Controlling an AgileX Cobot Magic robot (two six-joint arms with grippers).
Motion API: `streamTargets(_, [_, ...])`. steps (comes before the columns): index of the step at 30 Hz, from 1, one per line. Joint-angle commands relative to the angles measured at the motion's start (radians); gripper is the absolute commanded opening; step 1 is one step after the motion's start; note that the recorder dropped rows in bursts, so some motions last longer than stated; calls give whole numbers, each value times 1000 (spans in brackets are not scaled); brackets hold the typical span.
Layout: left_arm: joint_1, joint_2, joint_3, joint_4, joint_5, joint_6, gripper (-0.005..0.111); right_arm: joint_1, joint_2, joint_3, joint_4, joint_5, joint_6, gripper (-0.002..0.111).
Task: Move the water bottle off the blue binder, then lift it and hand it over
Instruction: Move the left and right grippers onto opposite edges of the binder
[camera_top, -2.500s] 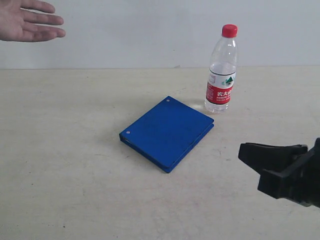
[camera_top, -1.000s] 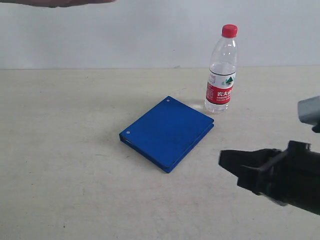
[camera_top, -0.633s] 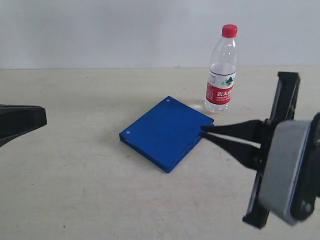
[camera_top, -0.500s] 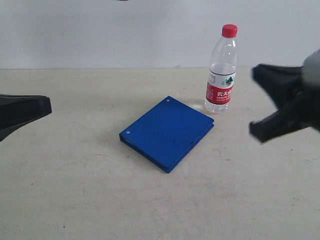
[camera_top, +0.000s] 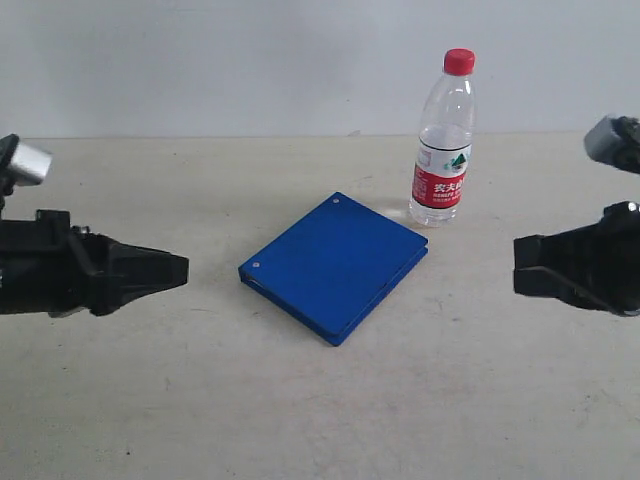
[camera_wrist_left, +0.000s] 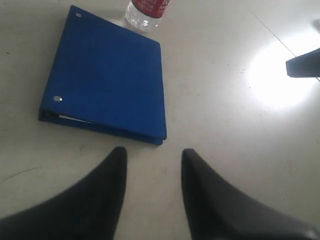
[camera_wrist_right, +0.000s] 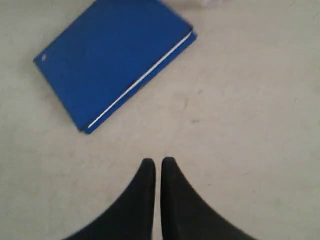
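Two grippers flank the work, neither holding anything. Left gripper (camera_wrist_left: 152, 152): fingers spread partway, well above the table (camera_top: 200, 400), pointing at the spine side of the blue binder (camera_top: 335, 262). The binder lies flat and closed, mid-table. The water bottle (camera_top: 441, 150) stands upright on the table at the binder's far right corner, off the cover; whether it touches the corner cannot be told. Right gripper (camera_wrist_right: 158, 162): fingers pressed nearly together. Judgement: clearing looks done and the binder lift is next. Approach low at an edge away from the bottle, slip one finger under the cover, and avoid nudging the bottle, which likely tips easily.
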Motion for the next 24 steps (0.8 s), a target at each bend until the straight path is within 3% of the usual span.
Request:
streamTargets(1, [-17,109,-95,-18,-2,-52,48,-28,133,-71,-16,126,-37,0])
streamTargets(3, [-17,160,-145,-18,-17,-76,51,-23,170,-74,8,120,-39,2])
streamTargets(5, [-17,211,-195,-18,-29,-82,52,-12,207,-74,33,118,-39,12])
streamTargets(9, [-17,335,-315,-18,-29,-118,53,35,305,-74,123,131,-98,53])
streamTargets(10, [-17,366,-338,-18,-29,-127,53,47,325,-74,149,137,-121,58])
streamTargets(15, [-17,499,-459,-8,-29,-162,53,73,412,-122,263,231,-187,59])
streamTargets(24, [-17,722,-680,307,-23,-440,53,73,503,-233,321,213,-183,59])
